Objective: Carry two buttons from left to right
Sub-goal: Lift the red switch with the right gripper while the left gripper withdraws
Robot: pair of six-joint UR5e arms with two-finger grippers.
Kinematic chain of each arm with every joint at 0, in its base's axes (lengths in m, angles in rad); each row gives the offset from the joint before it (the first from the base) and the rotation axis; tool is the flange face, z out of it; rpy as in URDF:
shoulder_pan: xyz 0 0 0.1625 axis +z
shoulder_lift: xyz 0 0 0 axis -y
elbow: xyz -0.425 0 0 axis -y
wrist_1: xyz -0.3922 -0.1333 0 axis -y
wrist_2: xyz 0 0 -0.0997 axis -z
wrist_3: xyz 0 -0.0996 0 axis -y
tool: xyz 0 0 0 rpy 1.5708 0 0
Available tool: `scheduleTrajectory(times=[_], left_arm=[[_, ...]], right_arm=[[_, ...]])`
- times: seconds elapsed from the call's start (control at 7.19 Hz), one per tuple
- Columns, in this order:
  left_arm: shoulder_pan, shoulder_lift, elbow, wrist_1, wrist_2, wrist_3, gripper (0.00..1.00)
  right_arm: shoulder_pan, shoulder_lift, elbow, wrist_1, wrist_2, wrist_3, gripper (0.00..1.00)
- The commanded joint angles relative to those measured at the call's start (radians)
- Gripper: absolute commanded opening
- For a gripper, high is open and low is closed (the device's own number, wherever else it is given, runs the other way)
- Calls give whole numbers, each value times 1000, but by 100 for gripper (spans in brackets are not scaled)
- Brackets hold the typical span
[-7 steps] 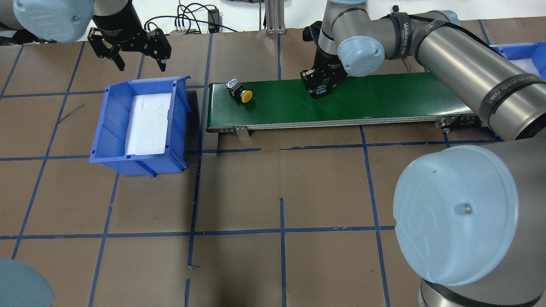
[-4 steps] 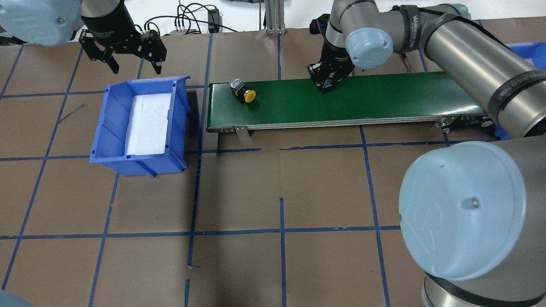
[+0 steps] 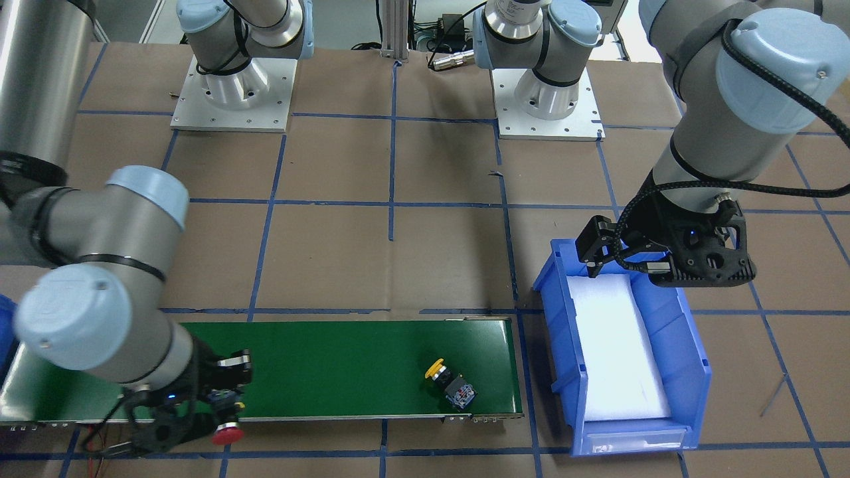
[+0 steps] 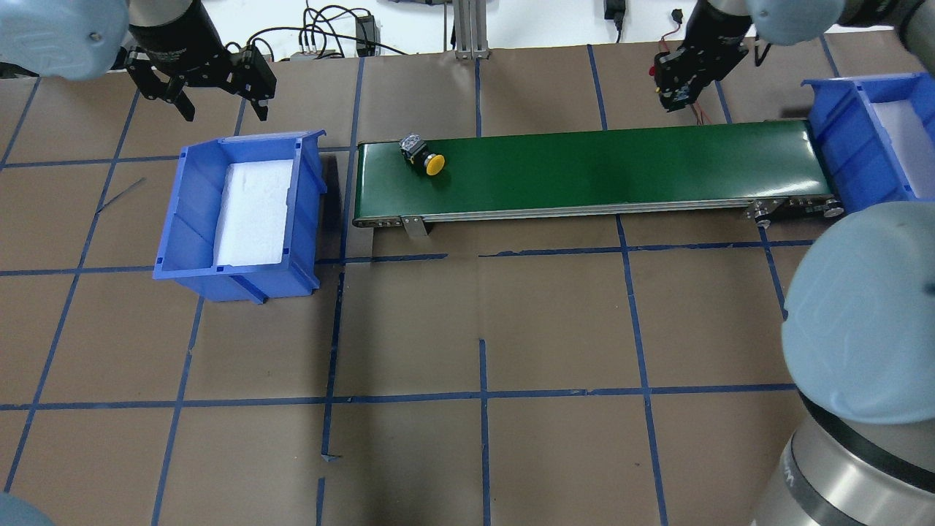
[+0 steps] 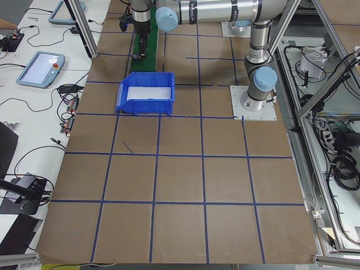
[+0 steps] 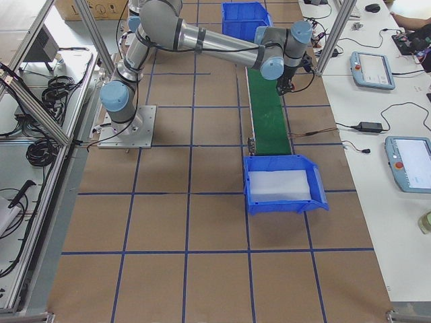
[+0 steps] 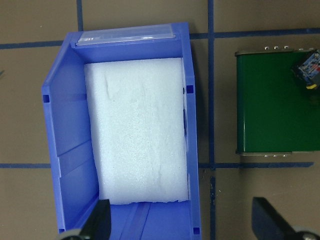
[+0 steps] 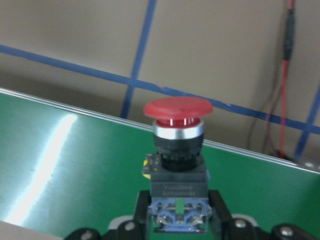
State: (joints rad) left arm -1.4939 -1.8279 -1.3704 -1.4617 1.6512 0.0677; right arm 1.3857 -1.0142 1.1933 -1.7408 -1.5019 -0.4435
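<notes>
Red button point(image 8: 178, 116) in right hand point(image 8: 178, 212), yellow button point(image 4: 426, 158) on belt point(image 4: 621, 164)

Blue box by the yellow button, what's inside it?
Only a white foam pad lies inside the blue box, covering nearly its whole floor. No button is in it. Whatever is under the foam is hidden.

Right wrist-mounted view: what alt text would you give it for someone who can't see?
A red mushroom-capped push-button with a black neck and blocky grey-black base fills the centre, gripped at its base by two black fingers. Behind it lie a green conveyor belt and a brown table with blue tape lines.
</notes>
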Motion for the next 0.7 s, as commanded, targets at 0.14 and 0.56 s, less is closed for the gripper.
scheduleTrajectory(times=[0.14,0.56], left_arm=[[4,74,-65,-41,6,-5,100],[11,96,-110,-31,6,-20,100]], right_arm=[[-218,-67,0,75,-124,-275,5],[-468,-40,-7,152,-120,-351,6]])
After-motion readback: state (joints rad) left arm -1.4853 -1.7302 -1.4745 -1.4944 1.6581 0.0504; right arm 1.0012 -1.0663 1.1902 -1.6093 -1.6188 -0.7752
